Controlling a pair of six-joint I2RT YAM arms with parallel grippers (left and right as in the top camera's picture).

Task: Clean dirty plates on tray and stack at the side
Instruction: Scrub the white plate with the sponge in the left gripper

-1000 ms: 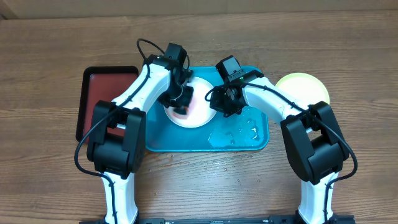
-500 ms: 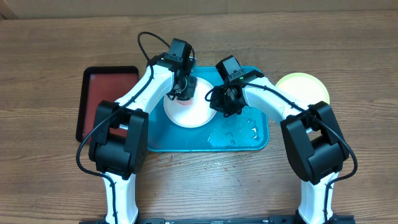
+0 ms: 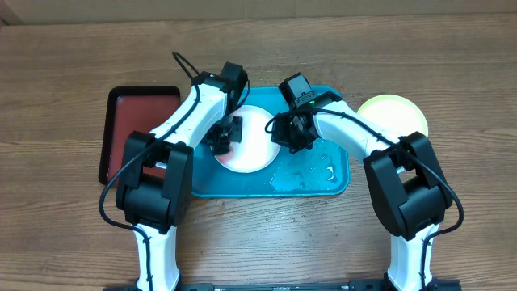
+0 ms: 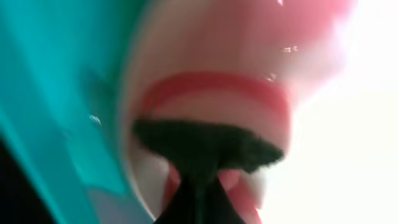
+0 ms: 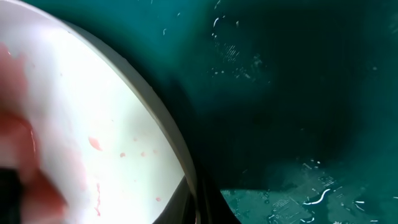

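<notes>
Your left gripper [image 3: 221,139] is closed above the left part of the white plate [image 3: 254,144], which lies left of centre in the turquoise tray [image 3: 323,184]. Whether it holds the blurred pink thing [image 4: 249,74] I cannot tell. Your right gripper [image 3: 284,136] is pinched on the plate's right rim. The yellow-green plate [image 3: 396,115] lies right of the tray.

From overhead I can't see either pair of fingertips — the left gripper [image 3: 221,139] and right gripper [image 3: 284,135] hide them under their own housings above the white plate [image 3: 254,151]. My left wrist view is pure blur (a pink mass [image 4: 236,68], a dark shape [image 4: 205,146] low down). The right wrist view crops the plate at its left edge.
</notes>
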